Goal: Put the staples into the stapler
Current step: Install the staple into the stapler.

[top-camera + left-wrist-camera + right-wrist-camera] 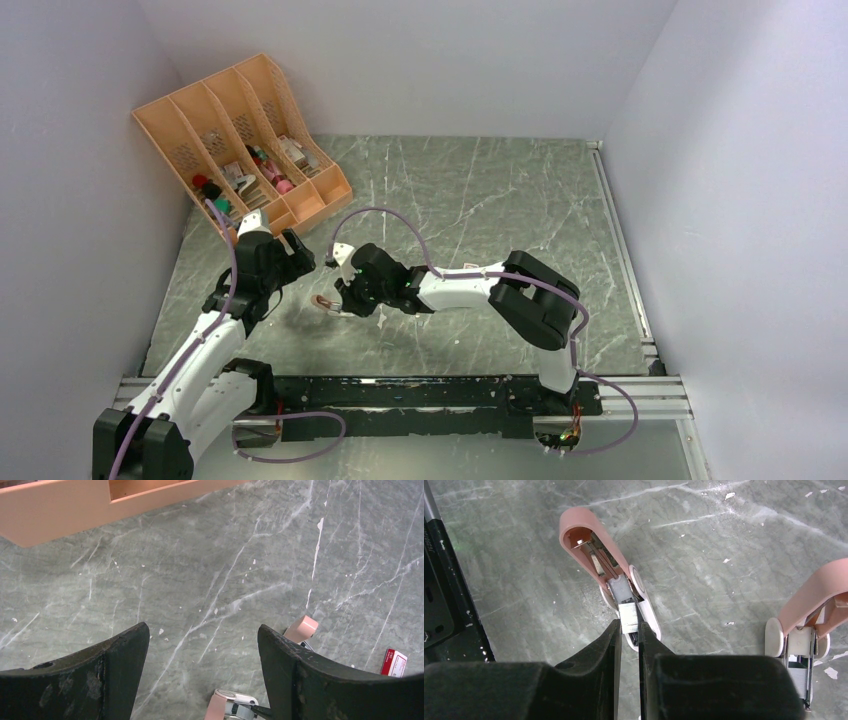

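Right gripper on staples, strip lengthwise along open stapler channel

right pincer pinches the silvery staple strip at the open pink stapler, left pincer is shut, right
No: the left pincer is wide open, per the left wrist view. The right pincer does pinch the silvery staple strip at the open pink stapler.

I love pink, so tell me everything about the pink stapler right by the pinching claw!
The pink stapler lies on the grey marbled table, its glossy plastic lid swung wide open, baring a metal spring and staple channel. The right gripper holds a silvery staple strip at that channel's near end.
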`<state>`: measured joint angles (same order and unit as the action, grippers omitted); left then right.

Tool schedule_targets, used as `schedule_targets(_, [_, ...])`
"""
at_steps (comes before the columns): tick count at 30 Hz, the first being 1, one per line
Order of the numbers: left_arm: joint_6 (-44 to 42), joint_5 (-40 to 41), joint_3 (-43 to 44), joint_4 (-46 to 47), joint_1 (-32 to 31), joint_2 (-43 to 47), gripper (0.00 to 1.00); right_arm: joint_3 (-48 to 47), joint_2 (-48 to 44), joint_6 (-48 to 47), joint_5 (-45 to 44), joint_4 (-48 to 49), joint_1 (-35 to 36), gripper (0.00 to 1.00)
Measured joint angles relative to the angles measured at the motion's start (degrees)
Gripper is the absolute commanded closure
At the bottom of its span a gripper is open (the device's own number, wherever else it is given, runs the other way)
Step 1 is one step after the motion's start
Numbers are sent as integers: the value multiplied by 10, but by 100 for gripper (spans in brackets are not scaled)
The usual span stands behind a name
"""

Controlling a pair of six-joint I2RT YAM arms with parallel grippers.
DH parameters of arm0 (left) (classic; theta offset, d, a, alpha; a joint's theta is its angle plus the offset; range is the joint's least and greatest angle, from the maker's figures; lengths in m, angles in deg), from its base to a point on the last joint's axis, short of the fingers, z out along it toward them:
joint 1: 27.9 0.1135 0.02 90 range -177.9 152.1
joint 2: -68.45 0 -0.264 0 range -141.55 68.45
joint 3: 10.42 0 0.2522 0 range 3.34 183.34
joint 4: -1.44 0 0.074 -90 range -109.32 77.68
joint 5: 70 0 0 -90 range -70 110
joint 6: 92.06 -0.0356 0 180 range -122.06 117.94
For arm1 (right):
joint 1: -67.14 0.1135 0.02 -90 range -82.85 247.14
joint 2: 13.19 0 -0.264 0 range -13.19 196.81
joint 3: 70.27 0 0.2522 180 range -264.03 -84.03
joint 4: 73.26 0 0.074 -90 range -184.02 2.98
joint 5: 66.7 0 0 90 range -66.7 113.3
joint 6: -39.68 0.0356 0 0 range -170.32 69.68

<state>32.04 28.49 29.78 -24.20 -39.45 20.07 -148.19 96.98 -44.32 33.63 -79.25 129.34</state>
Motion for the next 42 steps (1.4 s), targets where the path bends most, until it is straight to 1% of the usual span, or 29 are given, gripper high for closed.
schedule_targets(31, [0,-1,0,0,0,0,17,-24,2,-48,-8,-51,0,83])
schedule_targets(42, [0,-1,0,0,0,0,17,-24,2,-51,-5,-50,0,83])
